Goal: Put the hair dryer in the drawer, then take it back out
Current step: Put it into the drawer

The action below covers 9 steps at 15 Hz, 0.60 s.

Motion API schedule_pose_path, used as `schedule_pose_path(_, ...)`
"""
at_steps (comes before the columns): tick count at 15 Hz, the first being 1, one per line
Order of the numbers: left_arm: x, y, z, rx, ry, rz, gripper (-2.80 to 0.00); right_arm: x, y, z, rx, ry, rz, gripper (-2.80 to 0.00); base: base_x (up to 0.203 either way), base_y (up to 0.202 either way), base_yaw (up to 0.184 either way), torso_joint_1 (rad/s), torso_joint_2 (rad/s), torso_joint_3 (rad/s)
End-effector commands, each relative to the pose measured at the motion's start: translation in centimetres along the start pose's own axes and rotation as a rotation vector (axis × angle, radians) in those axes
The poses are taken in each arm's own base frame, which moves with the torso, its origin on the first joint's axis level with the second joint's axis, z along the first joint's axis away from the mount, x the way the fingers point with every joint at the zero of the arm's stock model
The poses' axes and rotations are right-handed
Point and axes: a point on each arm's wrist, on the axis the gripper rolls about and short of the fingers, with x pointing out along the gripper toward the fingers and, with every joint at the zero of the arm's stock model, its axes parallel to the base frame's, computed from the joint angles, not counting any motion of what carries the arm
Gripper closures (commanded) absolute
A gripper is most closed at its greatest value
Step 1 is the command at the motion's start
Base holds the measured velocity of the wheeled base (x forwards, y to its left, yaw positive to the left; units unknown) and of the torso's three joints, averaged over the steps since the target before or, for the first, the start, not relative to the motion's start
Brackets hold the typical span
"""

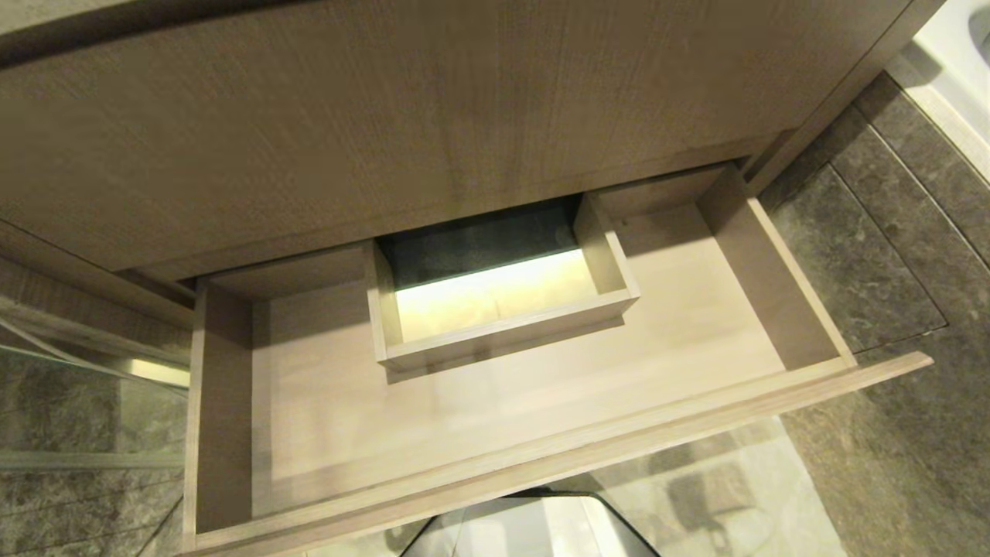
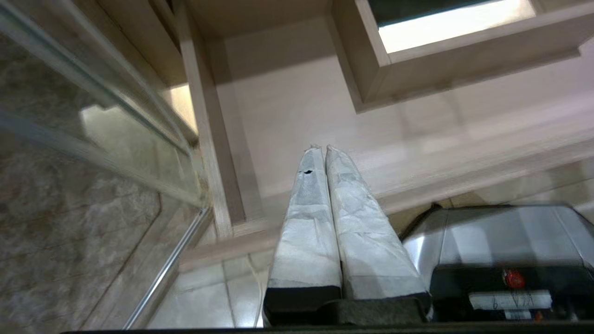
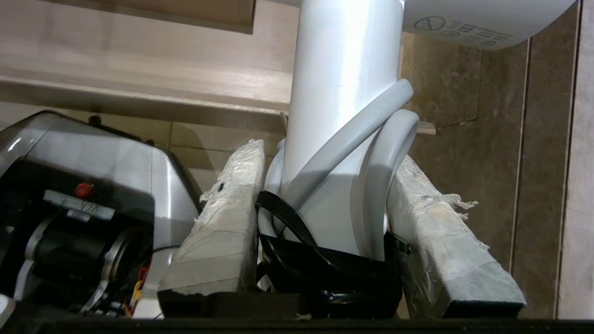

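The drawer stands pulled out in the head view, light wood grain, with a boxed rectangular cut-out at its back; nothing lies on its floor. Neither arm shows in that view. The white hair dryer fills the right wrist view, its handle gripped between the taped fingers of my right gripper, with the white cord and black tie beside it, held outside the drawer's front edge. My left gripper is shut and empty, low by the drawer's left front corner.
A fixed wood panel hangs above the drawer. Dark stone floor tiles lie to the right, a glass partition to the left. My own base sits just in front of the drawer.
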Motion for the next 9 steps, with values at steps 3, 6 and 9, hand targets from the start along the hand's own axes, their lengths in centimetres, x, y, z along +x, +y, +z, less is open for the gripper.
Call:
schedule_pose_path(3, 0.0, 0.0, 0.0, 0.000, 0.003, 0.001, 0.00, 0.8, 0.1, -0.5, 0.003, 0.031, 0.015, 0.00, 0.000, 0.000, 0.000, -0.044, 0.39, 0.353)
schedule_pose_path(6, 0.0, 0.0, -0.1, 0.000, 0.005, -0.001, 0.00, 1.5, 0.0, -0.4, 0.004, 0.039, 0.021, 0.00, 0.000, 0.000, 0.000, -0.040, 0.36, 0.305)
schedule_pose_path(9, 0.0, 0.0, -0.1, 0.000, 0.005, 0.000, 0.00, 3.1, -0.4, 0.0, 0.009, 0.080, 0.046, 0.00, 0.000, 0.000, 0.000, -0.041, 0.33, 0.301)
